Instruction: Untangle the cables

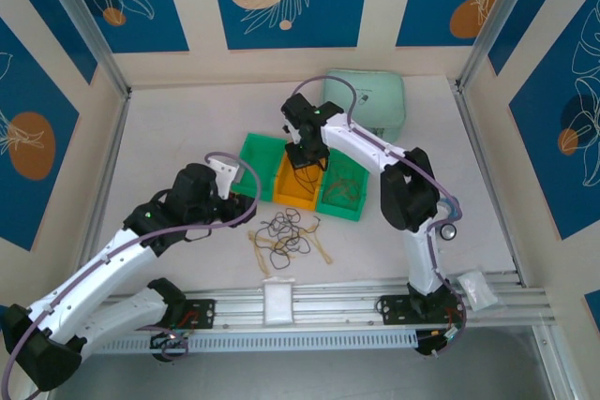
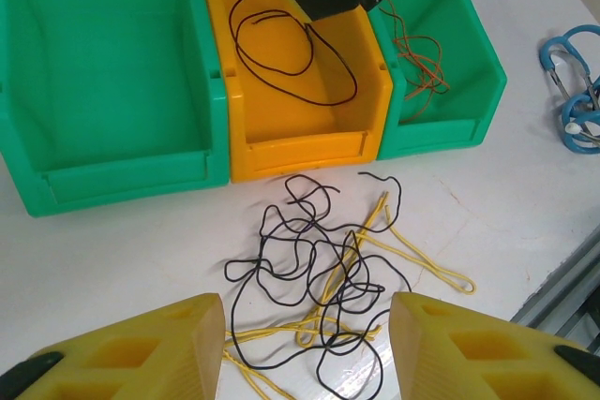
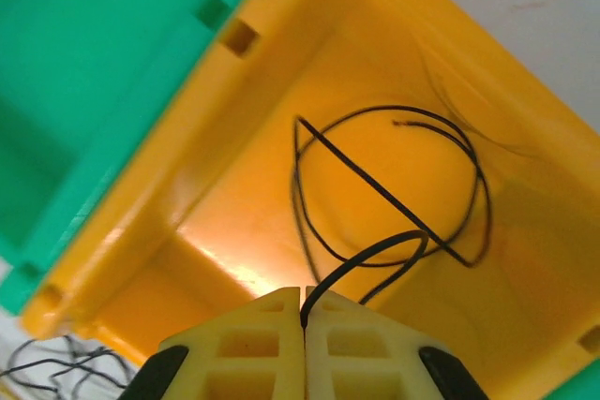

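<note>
Yellow plastic forms the middle bin [image 1: 298,192] of three in the top view, with a left green bin [image 1: 262,156] and a right green bin [image 1: 345,213] touching its sides on the white counter [image 1: 178,128]. The right fingers [image 1: 307,158] hang over the yellow one. A loose tangle of cables [image 1: 286,236] lies on the counter just in front of the bins, and the left arm [image 1: 141,222] reaches toward it. A mint-green case [image 1: 370,105] sits behind the bins.

From the left wrist, the left fingers [image 2: 141,353] stand partly apart with nothing between them, above the near edge of the cables [image 2: 323,269], whose black and yellow strands cross one another. A black cable [image 2: 291,53] loops inside the yellow bin, and a thin orange cable [image 2: 422,63] lies in the right green bin. A blue stethoscope [image 2: 572,91] rests at the right edge.

From the right wrist, the right fingers [image 3: 262,348] press together, pinching the black cable [image 3: 375,250], the rest of which curls on the yellow floor of the middle bin [image 3: 234,222].
</note>
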Tool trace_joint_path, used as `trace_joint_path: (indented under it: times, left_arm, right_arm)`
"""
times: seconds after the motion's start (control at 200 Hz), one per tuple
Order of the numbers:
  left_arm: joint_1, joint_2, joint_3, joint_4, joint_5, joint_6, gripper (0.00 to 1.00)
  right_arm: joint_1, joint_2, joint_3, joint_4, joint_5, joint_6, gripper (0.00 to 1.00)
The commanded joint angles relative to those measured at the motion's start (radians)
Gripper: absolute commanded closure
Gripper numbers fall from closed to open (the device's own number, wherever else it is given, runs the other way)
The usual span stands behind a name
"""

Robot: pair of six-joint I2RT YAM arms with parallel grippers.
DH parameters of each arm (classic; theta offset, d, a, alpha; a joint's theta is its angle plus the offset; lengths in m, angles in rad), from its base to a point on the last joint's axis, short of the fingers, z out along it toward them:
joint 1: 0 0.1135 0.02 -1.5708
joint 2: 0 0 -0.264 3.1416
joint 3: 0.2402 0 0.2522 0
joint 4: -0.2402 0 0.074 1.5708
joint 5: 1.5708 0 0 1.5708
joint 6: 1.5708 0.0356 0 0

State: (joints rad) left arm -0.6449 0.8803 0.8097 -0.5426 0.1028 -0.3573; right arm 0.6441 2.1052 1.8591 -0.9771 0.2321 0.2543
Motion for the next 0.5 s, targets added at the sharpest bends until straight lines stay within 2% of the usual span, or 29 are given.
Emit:
trace_joint_path:
  times: [0.0,0.18,0.345,0.495]
  left_arm:
    - [0.014,0.0,-0.015,-0.001,0.011,0.017,0.5]
    - [0.015,0.008,-0.028,0.009,0.021,0.015,0.49]
    - [0.016,0.026,-0.042,0.021,0.038,0.012,0.49]
    - [0.016,0.06,-0.07,0.065,0.102,-0.013,0.53]
  right_arm:
    - [-0.007,-0.007,0.037,-0.033,0.02,-0.011,0.89]
    - [-0.013,-0.096,-0.013,0.027,-0.116,0.009,0.79]
    - [-0.029,-0.226,-0.103,0.082,-0.209,0.033,0.77]
    - [-0.018,-0.419,-0.313,0.127,-0.266,0.024,0.78]
